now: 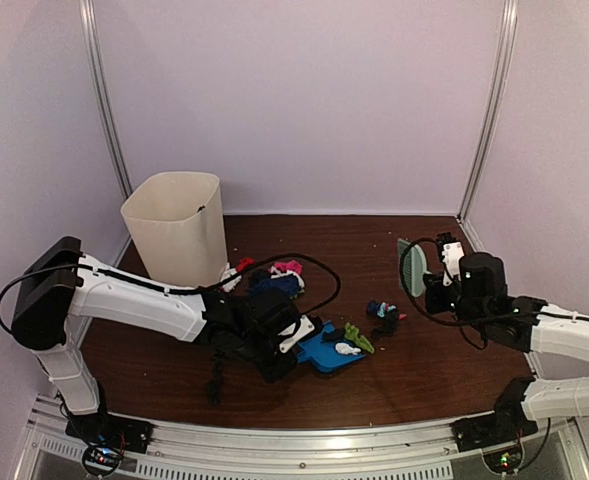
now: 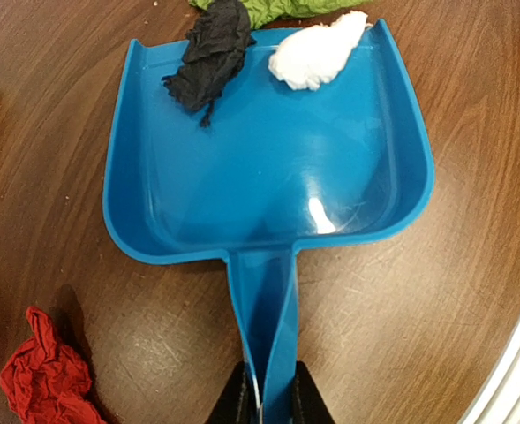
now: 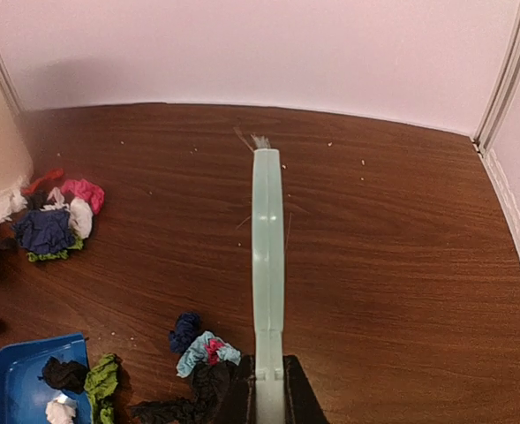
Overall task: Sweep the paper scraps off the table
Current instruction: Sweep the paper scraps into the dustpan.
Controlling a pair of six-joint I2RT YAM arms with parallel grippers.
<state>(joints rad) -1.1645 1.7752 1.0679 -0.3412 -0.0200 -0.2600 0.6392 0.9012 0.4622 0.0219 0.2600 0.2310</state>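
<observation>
Down at the 6 o'clock edge of the left wrist view, the left gripper (image 2: 264, 402) is pinched narrow on the handle of the blue dustpan (image 2: 268, 168). Only the fingertips show, the rest is cut off. The pan lies flat on the table (image 2: 471, 291) with its mouth at 12 o'clock, and a black scrap (image 2: 211, 53) and a white scrap (image 2: 317, 53) sit right at the lip. A green scrap (image 2: 277, 9) just past it is chopped by the frame, and a red scrap (image 2: 52, 375) lies off the pan at 7 o'clock. From the top camera, most of the paper scraps (image 1: 274, 285) are bunched at 11 o'clock from the pan near the cream bin (image 1: 177, 225), partly behind a black cable (image 1: 324, 275). A smaller dark clump (image 1: 379, 310) sits at 2 o'clock. The right gripper (image 3: 268, 389) is clamped on the pale green brush (image 3: 267, 247), seen edge-on, bristles barely visible; can't tell if it touches wood.
</observation>
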